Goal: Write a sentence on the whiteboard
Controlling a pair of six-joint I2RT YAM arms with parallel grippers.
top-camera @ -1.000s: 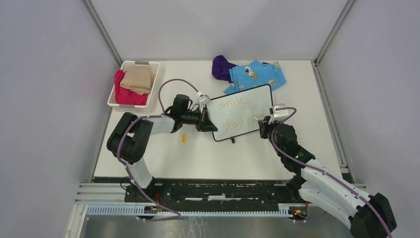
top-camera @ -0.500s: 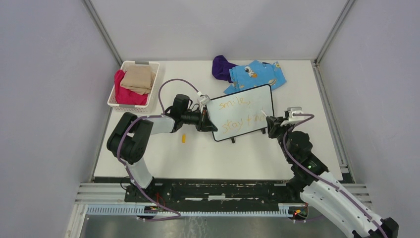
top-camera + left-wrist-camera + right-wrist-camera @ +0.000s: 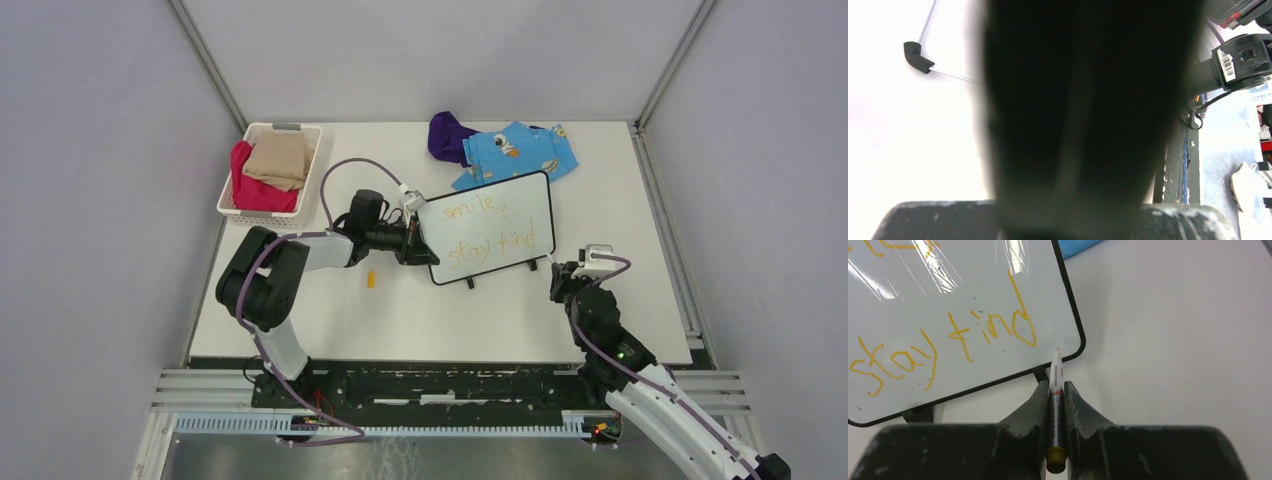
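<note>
Orange sentence (image 3: 490,245) fills the whiteboard (image 3: 530,205), left end effector (image 3: 412,246) clamping its edge, right end effector (image 3: 1056,389) pinching a marker (image 3: 1056,369).

The whiteboard (image 3: 525,203) (image 3: 923,300), small and white with a thin black frame, rounded corners and black feet along its near edge, is sitting mid-table (image 3: 450,320), skewed so that its right end is lying farther back than its left. The sentence (image 3: 490,245) (image 3: 955,337) is showing in thin orange handwriting on two lines, "smile," above "stay tind", the lower line ending near the right-hand corner.
</note>
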